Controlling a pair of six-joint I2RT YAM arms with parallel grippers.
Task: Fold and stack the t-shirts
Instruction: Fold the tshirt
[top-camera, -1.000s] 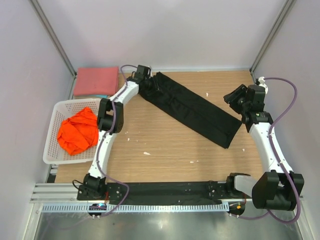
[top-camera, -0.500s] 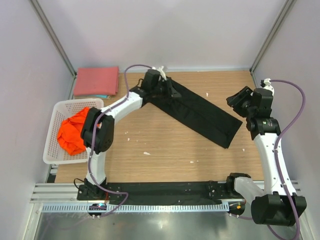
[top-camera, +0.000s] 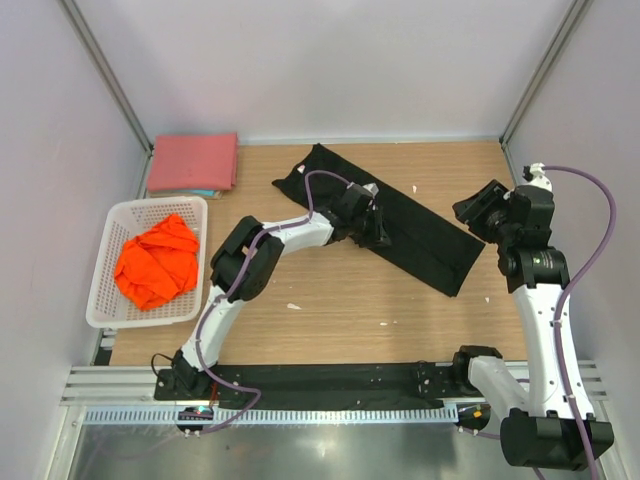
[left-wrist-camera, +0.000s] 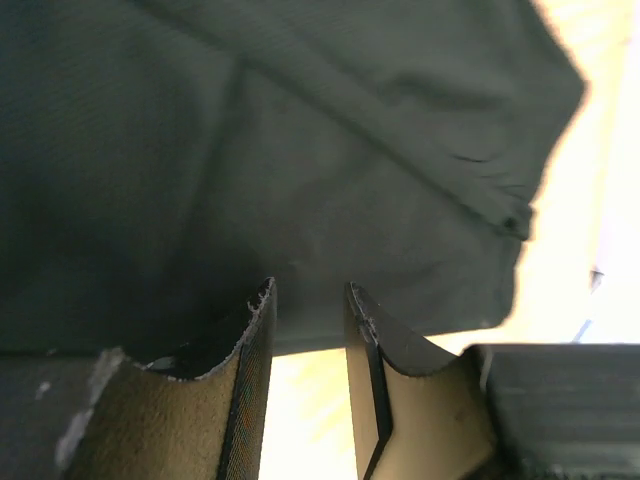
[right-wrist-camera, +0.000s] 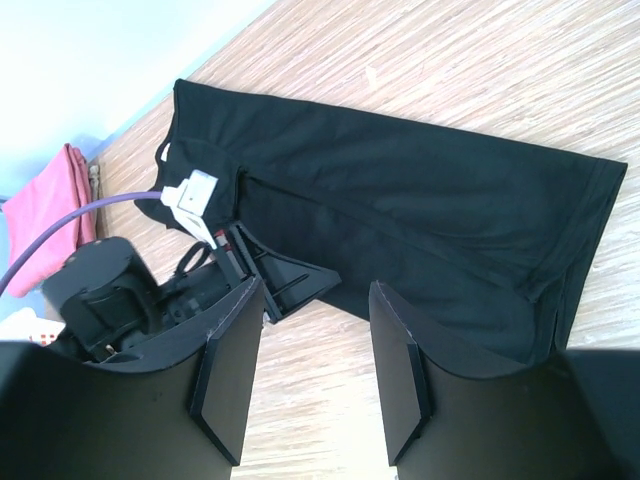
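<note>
The black t-shirt (top-camera: 400, 222) lies folded into a long strip, running diagonally from the back centre to the right. My left gripper (top-camera: 375, 226) hovers over the strip's middle at its near edge, jaws open a little with nothing between them (left-wrist-camera: 308, 290); the black cloth (left-wrist-camera: 300, 150) fills that view. My right gripper (top-camera: 478, 210) is open and empty above the strip's right end (right-wrist-camera: 315, 290), looking down on the shirt (right-wrist-camera: 420, 190) and the left gripper (right-wrist-camera: 285, 278). The pinkish-red t-shirt (top-camera: 193, 163) lies folded at the back left. The orange t-shirt (top-camera: 155, 262) is crumpled in the basket.
A white mesh basket (top-camera: 100, 300) stands at the left edge of the wooden table (top-camera: 330, 310). Small white scraps lie on the wood. Grey walls and metal posts close in the back and both sides.
My left arm has swung from the strip's back left end, right and nearer, to its middle. My right arm has risen slightly. The black shirt's back end now lies uncovered.
</note>
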